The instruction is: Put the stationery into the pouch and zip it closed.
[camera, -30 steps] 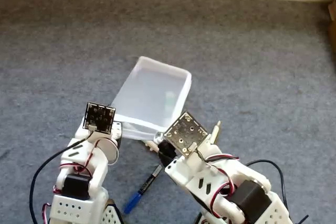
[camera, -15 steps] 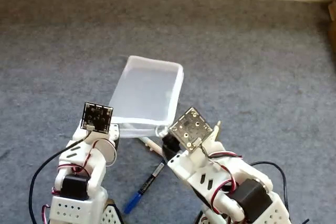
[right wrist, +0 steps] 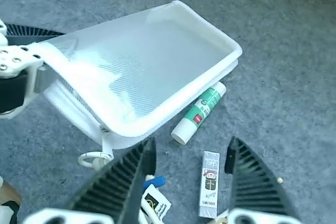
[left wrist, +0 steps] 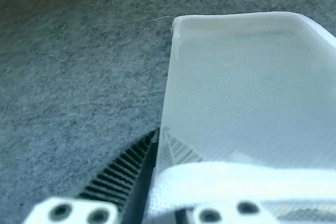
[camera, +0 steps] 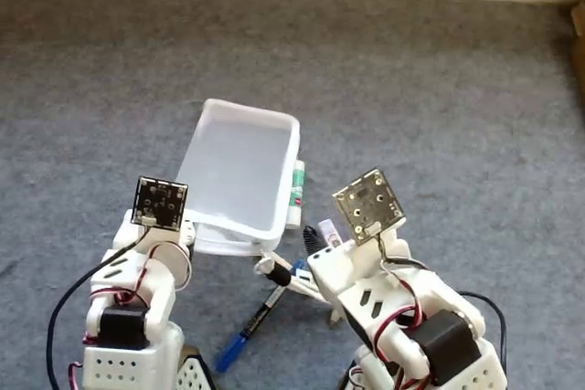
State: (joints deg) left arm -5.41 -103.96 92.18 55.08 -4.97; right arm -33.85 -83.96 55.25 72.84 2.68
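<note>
- Clamps the left gripper on the open rim of the pouch, holding that end raised left of the middle of the carpet.
- Poises the right gripper, jaws apart and empty, above the small box, near the glue stick beside the pouch.
- Leaves the pen closer to the front edge.
- Looks like loading barely begun; calls next for lowering onto the box, closing, carrying it to the mouth.
</note>
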